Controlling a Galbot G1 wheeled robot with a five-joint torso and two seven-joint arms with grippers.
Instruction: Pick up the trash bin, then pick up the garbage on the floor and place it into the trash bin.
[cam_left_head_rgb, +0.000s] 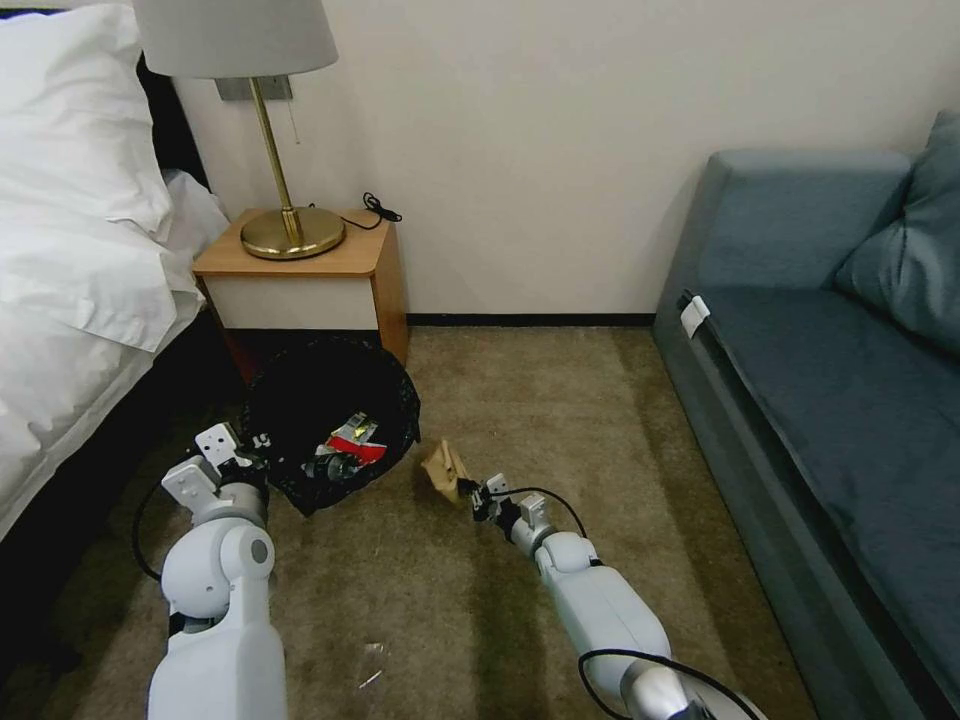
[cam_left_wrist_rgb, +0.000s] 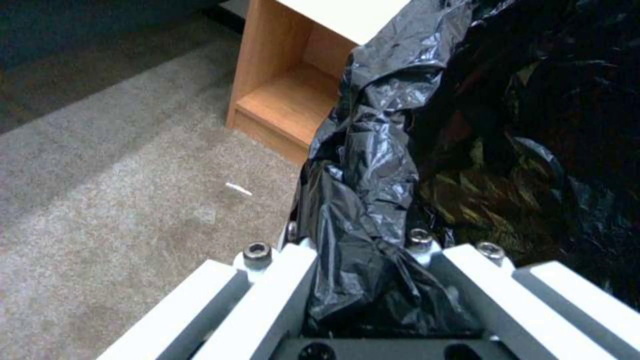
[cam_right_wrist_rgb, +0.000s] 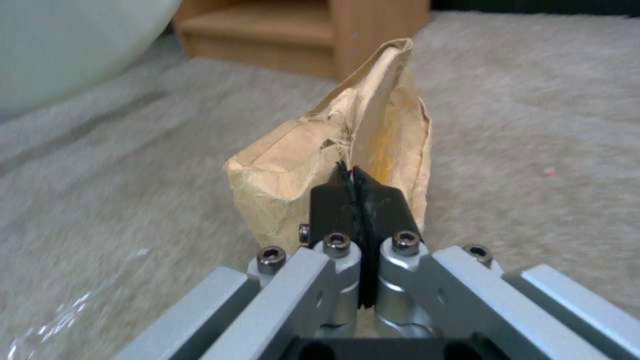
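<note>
Our right gripper (cam_left_head_rgb: 472, 492) pinches the tan paper wad (cam_left_head_rgb: 445, 470) over the carpet (cam_left_head_rgb: 560, 400) beside the trash bin (cam_left_head_rgb: 290, 400), whose bag-lined rim our left gripper (cam_left_wrist_rgb: 363, 280) clamps near the nightstand (cam_left_head_rgb: 330, 275).

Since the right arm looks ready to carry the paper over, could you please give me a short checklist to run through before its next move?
1. Right gripper pinches the tan paper wad: ok, fingers closed on its edge.
2. Wad clear of the carpet: cannot tell.
3. Left gripper holds the trash bin by its bag-covered rim: ok.
4. Bin mouth open toward the wad: ok, red-and-white carton visible inside.
5. Path from wad to bin free: ok, bare carpet between.
6. Other litter left: not ok, clear plastic scrap on the carpet.
</note>
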